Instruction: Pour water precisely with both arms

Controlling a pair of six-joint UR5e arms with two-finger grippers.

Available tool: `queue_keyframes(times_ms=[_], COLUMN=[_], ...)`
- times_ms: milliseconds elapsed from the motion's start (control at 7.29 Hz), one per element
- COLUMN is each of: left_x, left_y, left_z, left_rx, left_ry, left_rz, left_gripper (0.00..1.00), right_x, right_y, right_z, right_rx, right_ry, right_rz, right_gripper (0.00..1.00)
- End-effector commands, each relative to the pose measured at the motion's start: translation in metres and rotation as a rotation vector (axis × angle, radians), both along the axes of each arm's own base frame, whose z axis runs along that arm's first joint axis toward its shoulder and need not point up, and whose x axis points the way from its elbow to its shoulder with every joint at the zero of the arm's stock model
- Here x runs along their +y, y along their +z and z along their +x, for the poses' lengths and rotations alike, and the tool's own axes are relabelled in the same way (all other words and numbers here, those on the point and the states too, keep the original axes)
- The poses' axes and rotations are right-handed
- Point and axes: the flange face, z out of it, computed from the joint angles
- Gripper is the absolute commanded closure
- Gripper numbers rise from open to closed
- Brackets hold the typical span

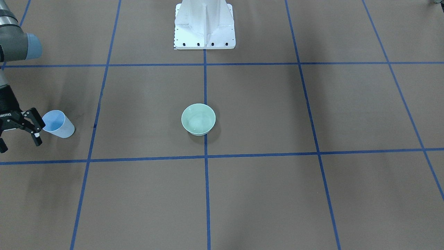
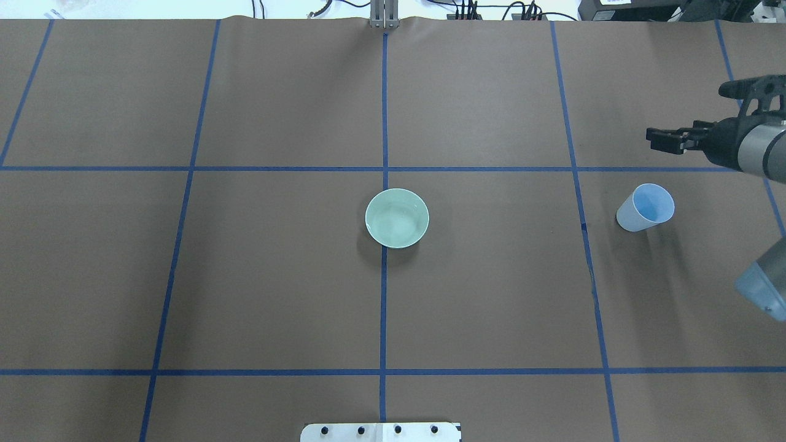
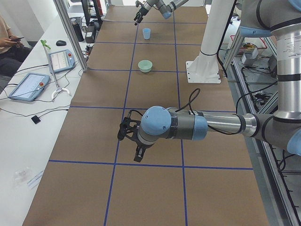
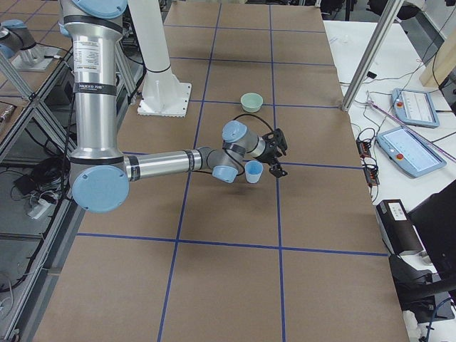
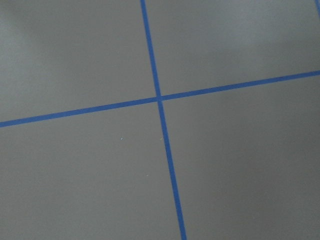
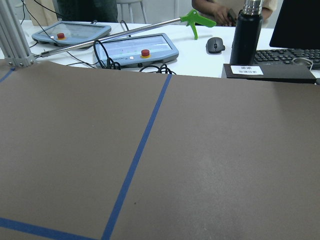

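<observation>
A pale green bowl (image 1: pixel 198 119) (image 2: pixel 396 218) sits at the table's middle, with faint whitish glints inside that look like water. A light-blue cup (image 1: pixel 57 124) (image 2: pixel 645 207) stands upright on the robot's right side. I cannot tell what it holds. My right gripper (image 1: pixel 19 145) (image 2: pixel 691 113) (image 4: pixel 279 152) is open and empty. It hovers just beyond the cup, apart from it, pointing at the operators' side. My left gripper (image 3: pixel 131 141) shows only in the exterior left view, high over bare table far from both vessels. It is open and empty.
The white pedestal base (image 1: pixel 204 24) stands at the robot's edge. Blue tape lines (image 5: pixel 159 98) grid the brown table. Beyond the far edge are tablets (image 6: pixel 137 49), cables and a black bottle (image 6: pixel 250 25). A person (image 3: pixel 7 40) sits by the side bench.
</observation>
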Motion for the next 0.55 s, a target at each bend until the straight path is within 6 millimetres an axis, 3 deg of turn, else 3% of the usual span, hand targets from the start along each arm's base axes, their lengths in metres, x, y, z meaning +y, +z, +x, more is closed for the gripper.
queue_keyframes(times_ms=[0,137,412], left_x=[-0.020,-0.033,-0.054], left_y=[-0.034,-0.051,-0.110], left_z=[0.022,0.040,0.090], left_rx=[0.000,0.025,0.101], left_ry=[0.027,0.018,-0.025], left_rz=[0.161,0.127,-0.009], left_gripper=[0.00,0.00,0.00], right_x=[-0.050,-0.061,-0.060], right_y=[-0.016,-0.014,0.017], right_z=[0.062,0.100,0.149], right_rx=[0.064,0.074,0.188], right_ry=[-0.125,-0.212,-0.343], right_rz=[-0.138,-0.183,-0.237], right_gripper=[0.00,0.00,0.00])
